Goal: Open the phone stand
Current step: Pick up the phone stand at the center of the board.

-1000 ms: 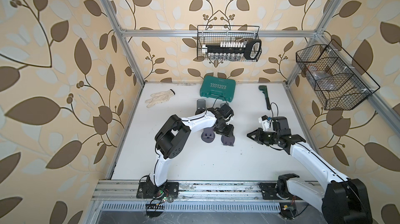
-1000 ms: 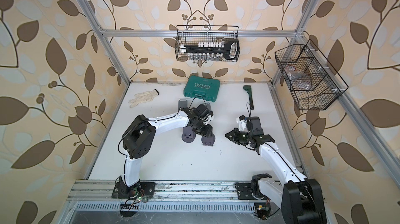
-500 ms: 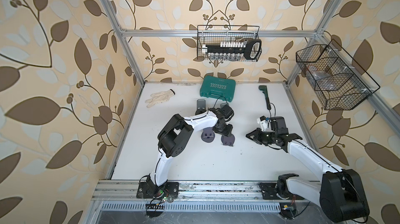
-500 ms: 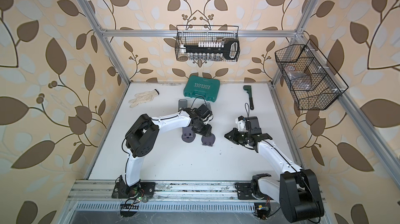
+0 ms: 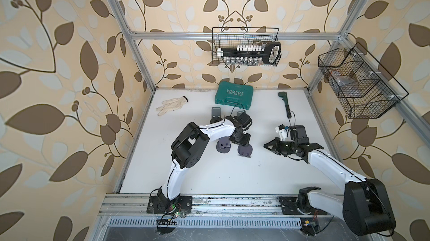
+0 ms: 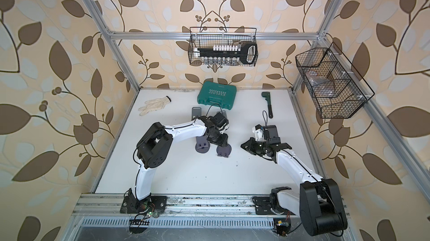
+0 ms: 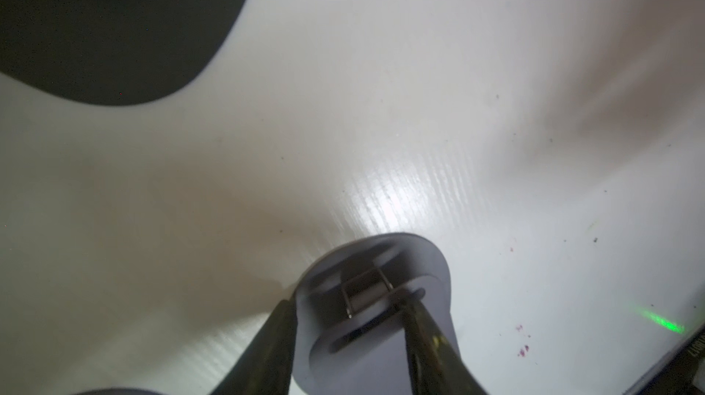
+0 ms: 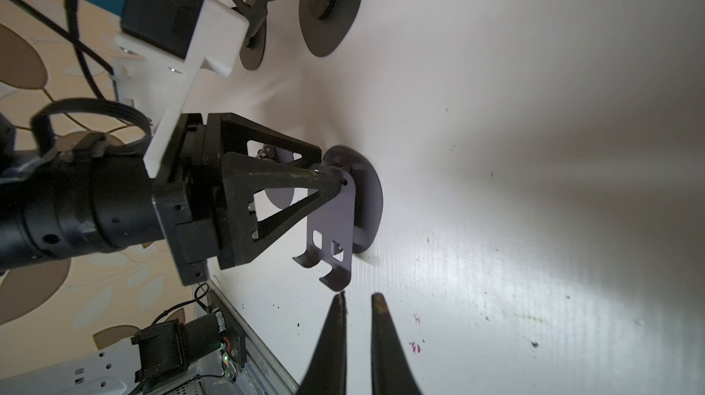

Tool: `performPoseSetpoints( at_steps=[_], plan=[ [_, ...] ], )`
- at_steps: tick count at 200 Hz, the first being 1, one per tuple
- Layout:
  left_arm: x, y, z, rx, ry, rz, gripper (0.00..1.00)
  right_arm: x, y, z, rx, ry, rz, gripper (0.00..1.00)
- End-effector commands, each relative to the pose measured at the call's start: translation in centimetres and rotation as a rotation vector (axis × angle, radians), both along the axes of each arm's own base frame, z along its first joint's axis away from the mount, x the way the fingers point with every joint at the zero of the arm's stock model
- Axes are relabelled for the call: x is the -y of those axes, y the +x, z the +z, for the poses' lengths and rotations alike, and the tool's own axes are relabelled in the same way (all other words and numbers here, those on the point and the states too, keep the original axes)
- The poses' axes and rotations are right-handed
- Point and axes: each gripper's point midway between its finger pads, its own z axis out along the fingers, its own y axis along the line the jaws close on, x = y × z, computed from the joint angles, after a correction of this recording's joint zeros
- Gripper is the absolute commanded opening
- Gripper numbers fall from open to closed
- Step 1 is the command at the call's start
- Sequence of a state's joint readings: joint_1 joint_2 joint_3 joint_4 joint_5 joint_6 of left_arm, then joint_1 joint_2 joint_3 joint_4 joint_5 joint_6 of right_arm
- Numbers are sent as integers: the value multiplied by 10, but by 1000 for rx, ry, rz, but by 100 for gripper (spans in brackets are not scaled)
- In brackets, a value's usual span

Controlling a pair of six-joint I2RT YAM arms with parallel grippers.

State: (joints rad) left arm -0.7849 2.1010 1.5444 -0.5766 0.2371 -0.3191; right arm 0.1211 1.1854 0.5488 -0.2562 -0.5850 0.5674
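Observation:
A grey phone stand rests on its round base in the middle of the white table, also seen in the other top view. My left gripper comes down on it from above. In the left wrist view its fingers are part open around the stand's plate, over the base disc. In the right wrist view the hooked plate stands tilted off the base, with the left fingertips part open at its top edge. My right gripper is shut and empty, just short of the hooks, to the stand's right.
A second grey stand lies beside the first one; two more stand upright behind. At the back are a green tool case, a white glove and a green-handled tool. Wire baskets hang on the walls.
The left arm's elbow has drifted slightly to the right while its gripper stays on the stand. The stand's base and the right gripper have hardly moved.

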Motion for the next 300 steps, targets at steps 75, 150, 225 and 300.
performPoseSetpoints(
  at_steps=[75,150,225,300],
  plan=[
    [22,-38,-1,-116,-57,-11,40,-12,-19,-15,-42,96,37,10],
    [21,-58,-4,-157,-113,45,42,-10,-60,-15,-85,111,45,9],
    [17,-74,-10,-207,-148,56,28,-29,-60,-33,-117,129,45,6],
    [25,-89,-20,-267,-191,50,15,-37,-51,-56,-153,109,61,4]
  ],
)
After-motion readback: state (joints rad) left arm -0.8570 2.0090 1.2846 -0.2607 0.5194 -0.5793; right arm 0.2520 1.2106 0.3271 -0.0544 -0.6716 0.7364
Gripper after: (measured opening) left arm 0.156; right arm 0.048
